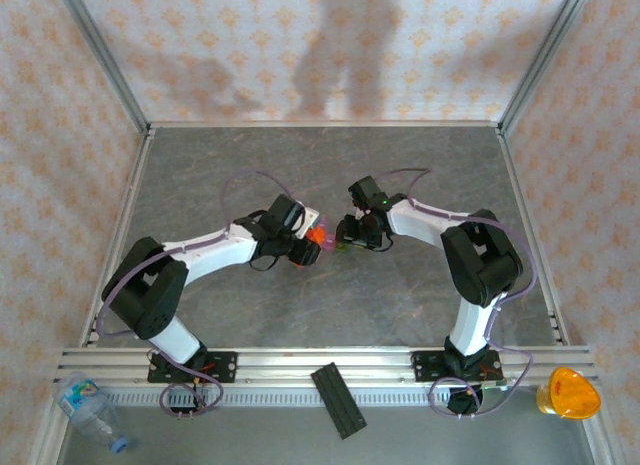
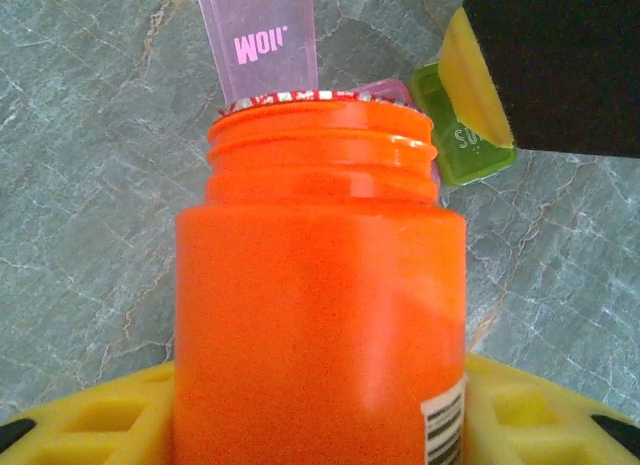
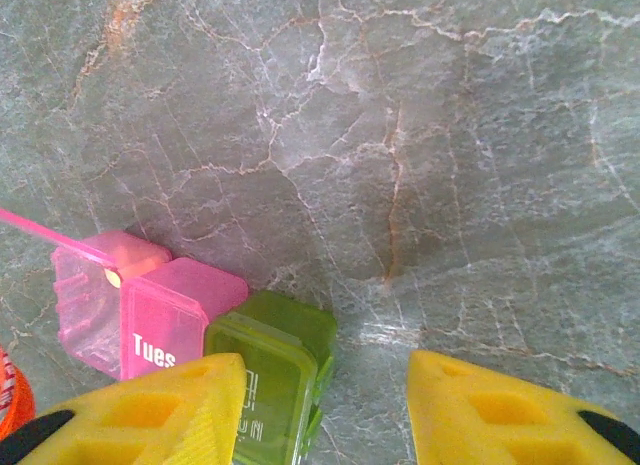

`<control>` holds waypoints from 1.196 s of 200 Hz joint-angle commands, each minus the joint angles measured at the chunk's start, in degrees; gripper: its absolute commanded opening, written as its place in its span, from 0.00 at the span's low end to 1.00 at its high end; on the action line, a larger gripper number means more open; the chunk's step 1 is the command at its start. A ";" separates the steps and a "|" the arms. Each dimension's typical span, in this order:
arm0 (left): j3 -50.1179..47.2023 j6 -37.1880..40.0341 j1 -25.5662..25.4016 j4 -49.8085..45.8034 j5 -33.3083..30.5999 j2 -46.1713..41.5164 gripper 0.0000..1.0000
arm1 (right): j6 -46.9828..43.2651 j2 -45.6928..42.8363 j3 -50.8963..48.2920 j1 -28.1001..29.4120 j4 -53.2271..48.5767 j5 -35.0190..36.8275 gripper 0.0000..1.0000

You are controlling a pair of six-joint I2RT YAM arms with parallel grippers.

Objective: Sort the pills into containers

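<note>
The containers [image 1: 337, 248] sit mid-surface between the two arms' tips, well apart from the metal rails [image 1: 300, 357] that edge the grey, veined, stone-look surface [image 1: 300, 165]. The far half of that surface lies bare, and in the right wrist view open ground also runs to the right of the boxes. The containers are joined translucent pink cubes [image 3: 165, 320] with one glossy green cube [image 3: 285, 335] at the end, all with bevelled corners. One pink lid [image 2: 258, 45] stands up open. The left fingers [image 2: 110, 410], yellow with moulded hollows, clamp a smooth orange bottle [image 2: 320, 315]. It is cylindrical, its threaded neck uncapped, and it is held tilted, its mouth toward the boxes. The right fingers [image 3: 150, 405] stand apart and grip nothing. One pad overlaps the green cube's lid edge, and whether it touches cannot be told.
</note>
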 commanded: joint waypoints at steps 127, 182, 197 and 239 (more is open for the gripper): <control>-18.79 -0.48 -0.30 44.42 -0.74 -8.81 0.00 | 1.90 -4.66 6.59 0.41 -9.49 6.18 0.55; -24.33 -0.57 -0.30 67.96 -0.29 -5.19 0.00 | 2.52 -6.00 10.68 -1.47 -13.33 8.93 0.59; -25.06 -0.98 -0.30 73.06 -0.45 -3.86 0.00 | 2.73 -6.48 11.12 -2.27 -14.10 9.31 0.60; -24.75 -2.85 -0.30 81.31 -1.13 -1.66 0.00 | 3.40 -7.48 11.79 -4.37 -15.27 10.52 0.64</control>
